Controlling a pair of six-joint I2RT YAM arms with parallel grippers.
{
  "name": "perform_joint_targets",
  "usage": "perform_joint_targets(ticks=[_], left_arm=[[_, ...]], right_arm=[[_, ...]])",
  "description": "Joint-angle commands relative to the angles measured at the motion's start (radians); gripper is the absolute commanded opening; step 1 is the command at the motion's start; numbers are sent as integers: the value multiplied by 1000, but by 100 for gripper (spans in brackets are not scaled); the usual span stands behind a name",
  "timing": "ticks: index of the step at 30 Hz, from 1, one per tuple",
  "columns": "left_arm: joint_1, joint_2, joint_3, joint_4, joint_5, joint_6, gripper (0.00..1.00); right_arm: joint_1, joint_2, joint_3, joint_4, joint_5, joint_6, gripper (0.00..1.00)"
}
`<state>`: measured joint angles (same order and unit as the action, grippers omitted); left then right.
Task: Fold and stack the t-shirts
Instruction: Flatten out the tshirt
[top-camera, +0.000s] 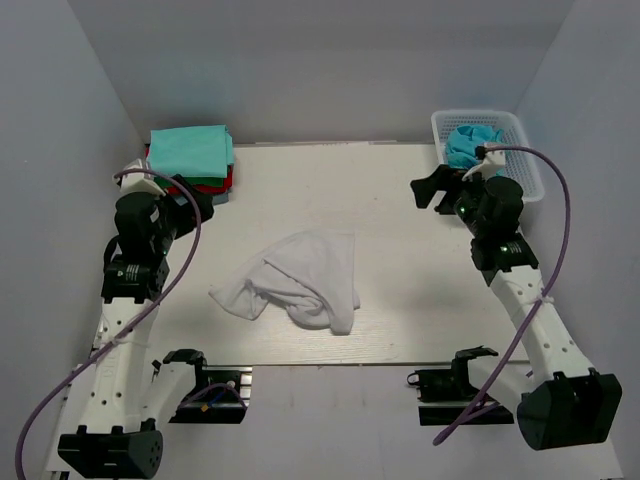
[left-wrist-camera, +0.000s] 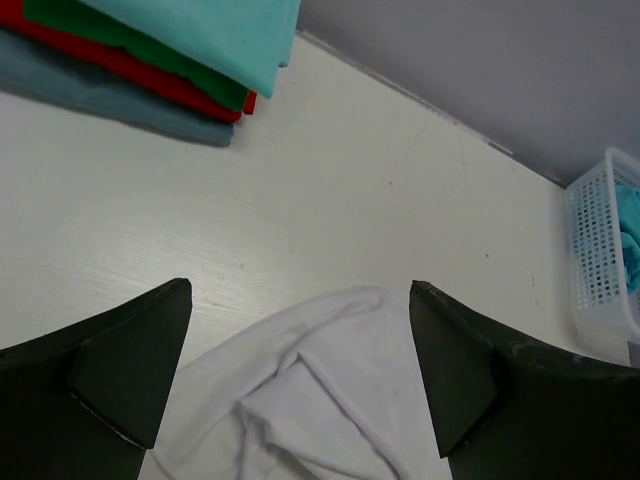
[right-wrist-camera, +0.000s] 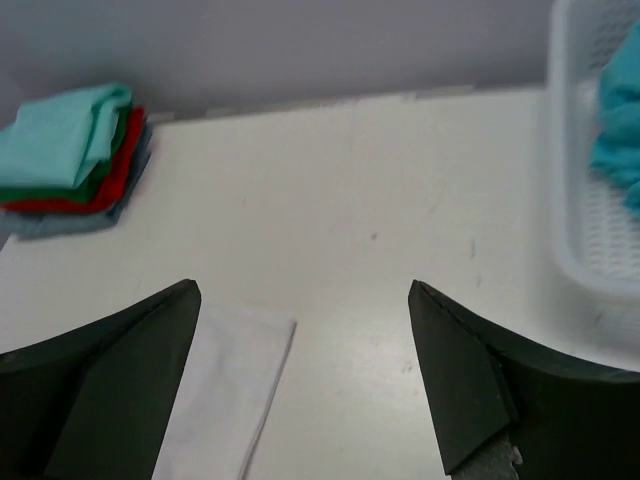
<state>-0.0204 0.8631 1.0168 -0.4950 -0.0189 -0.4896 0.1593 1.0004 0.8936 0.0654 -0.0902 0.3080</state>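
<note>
A crumpled white t-shirt (top-camera: 300, 280) lies in the middle of the table; it also shows in the left wrist view (left-wrist-camera: 310, 400) and an edge of it in the right wrist view (right-wrist-camera: 235, 390). A stack of folded tees, teal on top (top-camera: 190, 150) over red and grey-blue, sits at the back left; it also shows in the left wrist view (left-wrist-camera: 150, 50) and the right wrist view (right-wrist-camera: 70, 160). My left gripper (top-camera: 195, 205) is open and empty, raised left of the white shirt. My right gripper (top-camera: 432, 190) is open and empty, raised at the back right beside the basket.
A white lattice basket (top-camera: 520, 150) at the back right corner holds a light blue tee (top-camera: 470, 143); the basket also shows in the left wrist view (left-wrist-camera: 600, 260) and the right wrist view (right-wrist-camera: 590, 240). Grey walls enclose the table on three sides.
</note>
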Motion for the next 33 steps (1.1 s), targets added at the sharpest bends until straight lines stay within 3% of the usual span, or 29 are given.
perform_joint_targets(ticks=[1, 5, 8, 11, 18, 25, 33], left_arm=[[2, -9, -6, -111, -35, -56, 100], [2, 2, -29, -201, -21, -136, 100], [2, 39, -108, -258, -21, -199, 100], [2, 117, -184, -277, 12, -294, 100], [2, 220, -319, -234, -1, -386, 100], [2, 269, -435, -131, -9, -480, 100], [2, 404, -455, -79, -58, -529, 95]], right_arm=[[3, 44, 31, -101, -234, 43, 90], [6, 167, 83, -99, -354, -41, 90], [37, 375, 239, -216, -436, -128, 90], [84, 536, 367, -364, -353, -168, 90], [213, 751, 461, -420, -235, -132, 90], [302, 894, 533, -426, -139, -40, 90], [367, 1000, 568, -470, 116, 8, 88]])
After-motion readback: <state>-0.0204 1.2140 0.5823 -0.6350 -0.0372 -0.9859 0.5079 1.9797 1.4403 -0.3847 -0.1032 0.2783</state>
